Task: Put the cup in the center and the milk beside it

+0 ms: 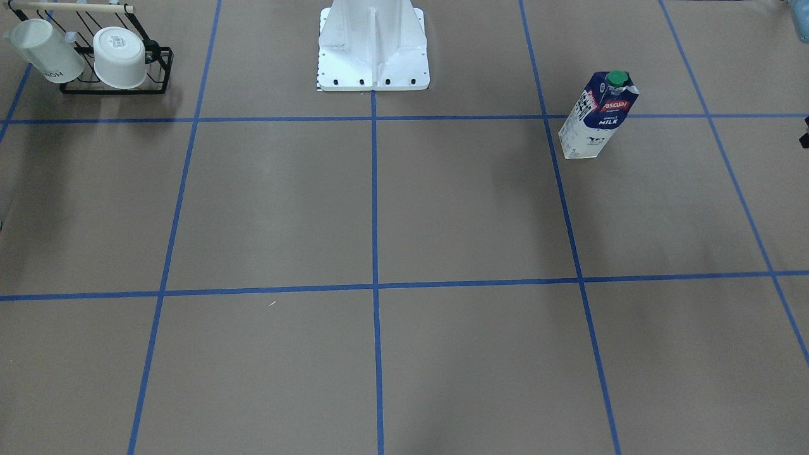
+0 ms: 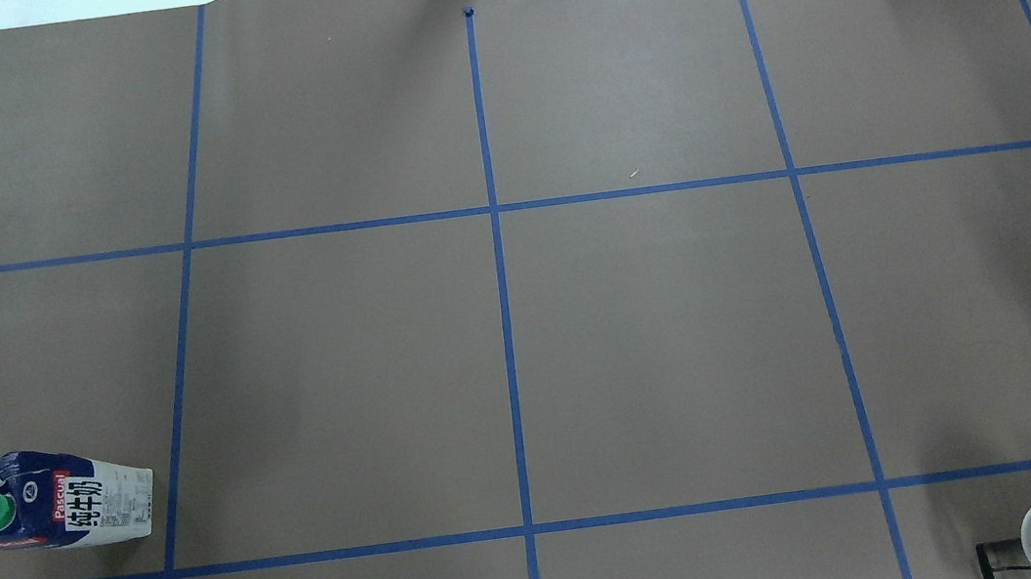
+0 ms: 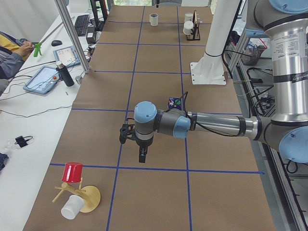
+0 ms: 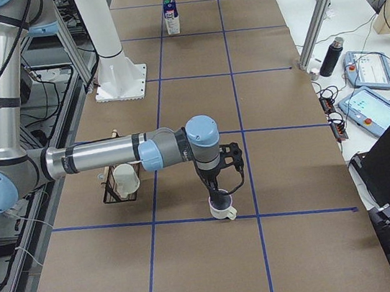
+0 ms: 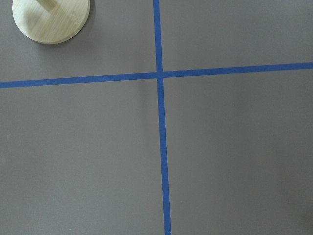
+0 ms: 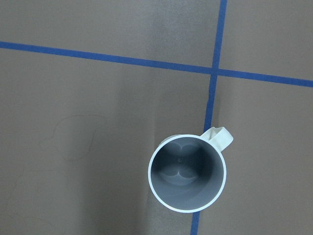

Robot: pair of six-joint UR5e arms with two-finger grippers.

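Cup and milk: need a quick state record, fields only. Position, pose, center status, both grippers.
cup: upright, empty, sitting on a blue tape line, toward the robot's right end of the table
milk: upright, green cap on, far on the robot's left side
center: holds neither yet
right gripper: directly over the cup, at its rim; open or shut cannot tell
left gripper: over bare surface, apart from the milk; state cannot tell

I count one milk carton (image 1: pixel 597 117), one loose mug (image 6: pixel 187 179), two racked mugs (image 1: pixel 45 50) (image 1: pixel 120 57), one wire rack (image 1: pixel 114 91), and one wooden stand (image 3: pixel 89 198) with two cups (image 3: pixel 73 172) (image 3: pixel 72 207).
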